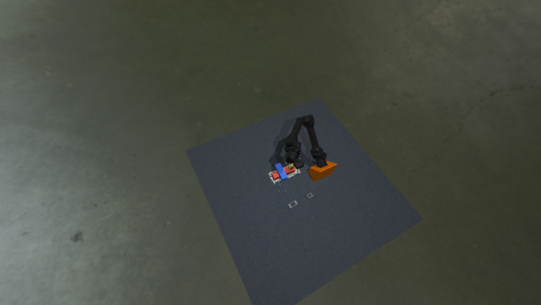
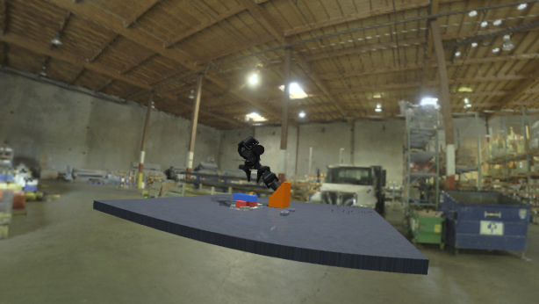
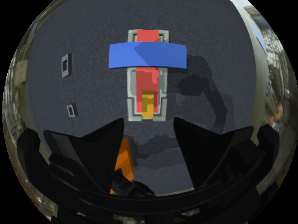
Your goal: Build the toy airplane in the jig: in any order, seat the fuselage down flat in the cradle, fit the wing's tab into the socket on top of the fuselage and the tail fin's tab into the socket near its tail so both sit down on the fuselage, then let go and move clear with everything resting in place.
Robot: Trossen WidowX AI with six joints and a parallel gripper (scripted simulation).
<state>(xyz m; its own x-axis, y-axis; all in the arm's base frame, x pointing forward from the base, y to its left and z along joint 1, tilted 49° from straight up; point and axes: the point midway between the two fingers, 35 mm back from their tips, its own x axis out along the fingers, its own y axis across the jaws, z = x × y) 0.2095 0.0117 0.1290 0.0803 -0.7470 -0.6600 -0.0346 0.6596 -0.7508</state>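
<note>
In the wrist view, the long red block-shaped fuselage [image 1: 276,175] [image 2: 240,204] [image 3: 147,79] lies in the pale grey cradle-like jig [image 1: 273,181] [image 2: 235,207] [image 3: 131,107], at the upper middle of the frame. The flat blue bar-shaped wing [image 1: 280,171] [image 2: 245,198] [image 3: 147,55] lies across the top of the fuselage, and its two ends reach out past both sides of the jig. The small yellow tail fin [image 1: 291,167] [image 3: 148,104] is at the lower end of the fuselage in this same view, nearer to the gripper. Whether the tabs are fully inside their sockets, I cannot tell.

The black parallel-jaw gripper [image 2: 253,176] [image 3: 149,121] has its jaws apart and released, with nothing between them. In the exterior view it hangs above the blue wing, near the middle of the frame, and it is not touching the parts.

The black jointed arm [image 1: 312,135] [image 2: 269,179] goes down to the orange wedge-shaped block [image 1: 322,172] [image 2: 280,196] [image 3: 124,162], which stands to the right of the jig in the top view. Two small grey frame-like pieces lie on the dark blue-grey mat [image 1: 326,238] [image 2: 285,228] [image 3: 95,30], below the jig in the top view and at the left in the wrist view.
</note>
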